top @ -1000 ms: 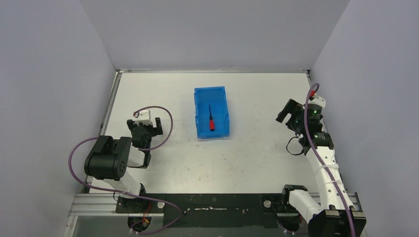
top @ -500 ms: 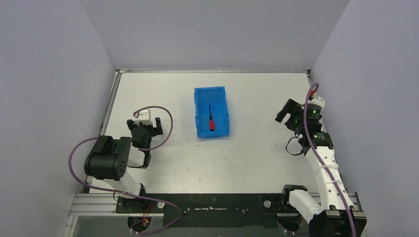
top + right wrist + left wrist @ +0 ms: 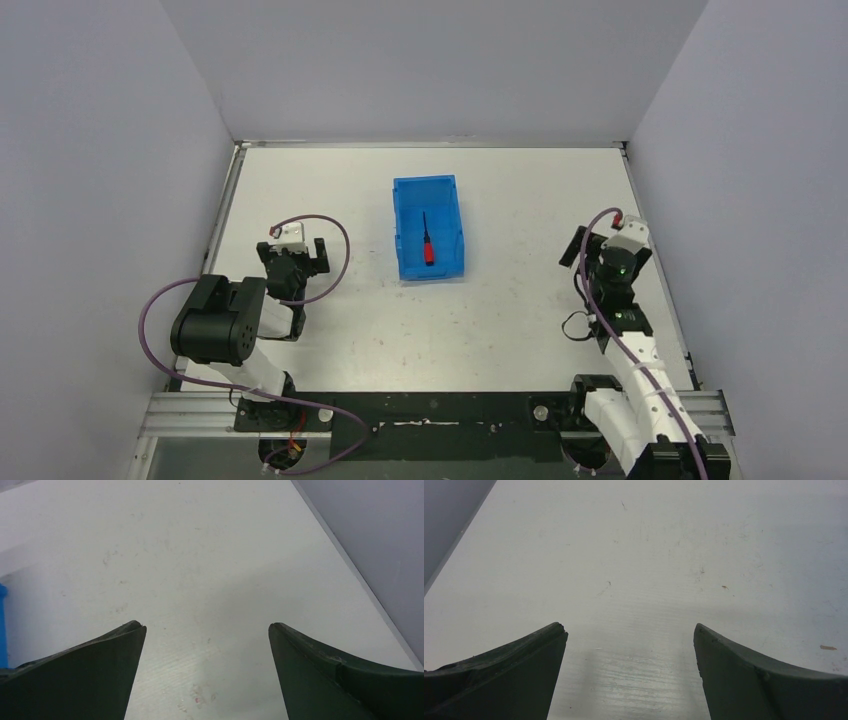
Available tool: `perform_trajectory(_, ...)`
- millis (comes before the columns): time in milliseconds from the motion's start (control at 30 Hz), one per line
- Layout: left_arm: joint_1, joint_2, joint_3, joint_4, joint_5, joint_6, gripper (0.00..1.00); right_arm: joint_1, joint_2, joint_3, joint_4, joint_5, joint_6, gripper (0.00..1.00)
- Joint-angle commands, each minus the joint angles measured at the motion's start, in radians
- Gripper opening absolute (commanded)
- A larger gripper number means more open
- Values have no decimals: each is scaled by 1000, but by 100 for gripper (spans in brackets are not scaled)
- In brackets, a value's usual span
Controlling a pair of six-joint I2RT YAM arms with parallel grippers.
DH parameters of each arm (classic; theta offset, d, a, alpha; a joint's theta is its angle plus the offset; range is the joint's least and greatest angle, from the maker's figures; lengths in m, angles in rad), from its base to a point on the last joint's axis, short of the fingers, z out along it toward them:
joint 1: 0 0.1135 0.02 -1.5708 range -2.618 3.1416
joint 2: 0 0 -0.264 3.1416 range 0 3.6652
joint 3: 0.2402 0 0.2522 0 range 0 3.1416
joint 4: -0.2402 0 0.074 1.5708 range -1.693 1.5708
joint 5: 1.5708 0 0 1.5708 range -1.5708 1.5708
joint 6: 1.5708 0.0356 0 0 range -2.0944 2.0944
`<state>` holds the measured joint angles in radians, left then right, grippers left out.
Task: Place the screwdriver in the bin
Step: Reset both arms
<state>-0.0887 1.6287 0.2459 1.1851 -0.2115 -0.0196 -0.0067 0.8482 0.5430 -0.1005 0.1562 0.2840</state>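
Blue bin (image 3: pixel 445 268), centre frame, holds the screwdriver (image 3: pixel 427 245); white table (image 3: pixel 520 200) stretches around. The left gripper (image 3: pixel 629 630) and right gripper (image 3: pixel 206 626) hover low, fingers spread, holding nothing.

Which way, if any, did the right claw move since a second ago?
Yes. The right claw pulled back toward the near edge, away from the back wall; the bin stayed put.

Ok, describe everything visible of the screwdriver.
The screwdriver is small and thin: a short red handle and a slim black shaft. It lies flat on the floor of the blue bin, handle toward the near end, shaft pointing to the far wall. Only the bin touches it. Its tip is too small to make out.
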Motion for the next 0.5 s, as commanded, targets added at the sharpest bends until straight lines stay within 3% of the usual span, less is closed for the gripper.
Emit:
perform_trajectory(0, 6, -18, 8, 25, 5, -10, 97, 1, -116, -216, 435, 75, -110, 100)
perform_trajectory(100, 6, -20, 7, 25, 5, -10, 97, 1, -84, -317, 577, 64, -160, 100)
perform_trajectory(200, 6, -19, 8, 25, 6, -9, 97, 1, -9, -311, 587, 1, -173, 100)
perform_trajectory(467, 6, -19, 8, 26, 6, -10, 97, 25, 185, -423, 960, -10, -240, 100)
